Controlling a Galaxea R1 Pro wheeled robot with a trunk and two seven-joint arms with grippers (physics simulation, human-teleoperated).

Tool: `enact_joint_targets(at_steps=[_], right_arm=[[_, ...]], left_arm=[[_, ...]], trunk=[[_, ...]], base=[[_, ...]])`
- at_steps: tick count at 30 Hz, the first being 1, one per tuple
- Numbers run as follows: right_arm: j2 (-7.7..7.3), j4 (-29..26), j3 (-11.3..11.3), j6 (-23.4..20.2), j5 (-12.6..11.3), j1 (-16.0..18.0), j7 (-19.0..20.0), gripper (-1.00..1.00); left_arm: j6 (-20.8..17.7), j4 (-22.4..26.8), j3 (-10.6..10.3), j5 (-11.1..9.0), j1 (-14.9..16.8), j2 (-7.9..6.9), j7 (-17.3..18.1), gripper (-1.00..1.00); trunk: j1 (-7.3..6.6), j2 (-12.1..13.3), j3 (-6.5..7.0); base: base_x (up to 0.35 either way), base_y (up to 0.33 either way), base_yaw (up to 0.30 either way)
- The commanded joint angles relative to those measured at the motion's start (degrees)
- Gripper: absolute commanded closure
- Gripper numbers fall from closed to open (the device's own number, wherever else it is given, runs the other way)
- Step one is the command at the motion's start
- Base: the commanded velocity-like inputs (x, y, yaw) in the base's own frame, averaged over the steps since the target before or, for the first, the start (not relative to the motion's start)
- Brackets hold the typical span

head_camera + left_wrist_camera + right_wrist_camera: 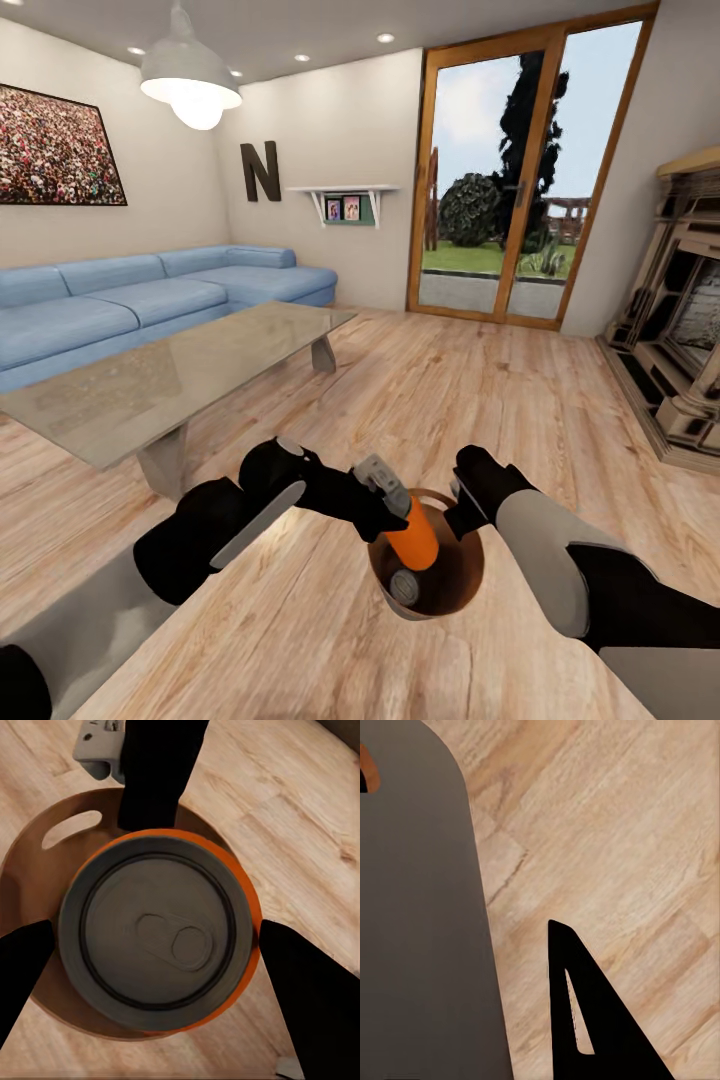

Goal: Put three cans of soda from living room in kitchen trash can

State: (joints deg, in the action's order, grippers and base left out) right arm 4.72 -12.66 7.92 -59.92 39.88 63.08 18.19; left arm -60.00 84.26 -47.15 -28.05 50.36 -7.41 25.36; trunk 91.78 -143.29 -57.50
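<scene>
Head view: left gripper (395, 510) jaws are clamping an orange soda can (415, 540), tilted over the trash can (462, 590) at 6 o'clock. Left wrist view: can top is facing the camera, bin beneath. Right wrist view: right gripper (532, 1005) is pressing the bin's grey wall (420, 930); jaw state unclear.

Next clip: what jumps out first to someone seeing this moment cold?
An orange soda can sits between the left claw's fingers, right over the brown-lined trash can that the right claw appears to hold by the rim. Behind them, the living room: a blue corner sofa on the left and a glass-topped table in front of it.
</scene>
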Motion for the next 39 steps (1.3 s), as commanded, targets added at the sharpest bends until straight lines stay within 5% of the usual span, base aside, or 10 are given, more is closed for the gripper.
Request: enact_joint_targets(at_steps=[1,5,10,14,21,39], right_arm=[[0.17,0.00,0.26,-0.08,-0.77,0.03,0.00,1.00],[0.62,0.00,0.26,-0.08,-0.77,0.03,0.00,1.00],[1.57,0.05,0.26,-0.08,-0.77,0.03,0.00,1.00],[1.95,0.10,0.26,-0.08,-0.77,-0.03,0.00,1.00],[2.11,0.10,0.26,-0.08,-0.74,-0.07,0.00,1.00],[2.20,0.03,0.17,-0.08,-0.68,-0.15,0.00,1.00]], left_arm=[[0.00,-0.75,-0.39,0.03,0.00,0.32,0.02,1.00],[0.00,-2.41,-1.56,1.78,0.00,1.44,-0.04,1.00],[0.00,-6.05,-3.39,7.37,-0.06,3.62,0.10,1.00],[0.00,-8.36,-3.75,9.84,-0.08,4.86,0.12,1.00],[0.00,-10.22,-3.90,13.57,-0.08,5.52,0.11,1.00],[0.00,-12.03,-4.17,16.64,-0.08,5.66,0.24,1.00]], trunk=[[-0.01,-0.01,0.01],[-0.01,-0.01,0.01],[-0.01,-0.01,0.01],[-0.01,-0.01,0.01],[-0.01,-0.01,0.01],[-0.01,-0.01,0.01]], base=[[0.000,0.000,0.000],[0.000,0.000,0.000],[0.000,0.000,0.000],[0.000,0.000,0.000],[0.000,0.000,0.000],[0.000,0.000,0.000]])
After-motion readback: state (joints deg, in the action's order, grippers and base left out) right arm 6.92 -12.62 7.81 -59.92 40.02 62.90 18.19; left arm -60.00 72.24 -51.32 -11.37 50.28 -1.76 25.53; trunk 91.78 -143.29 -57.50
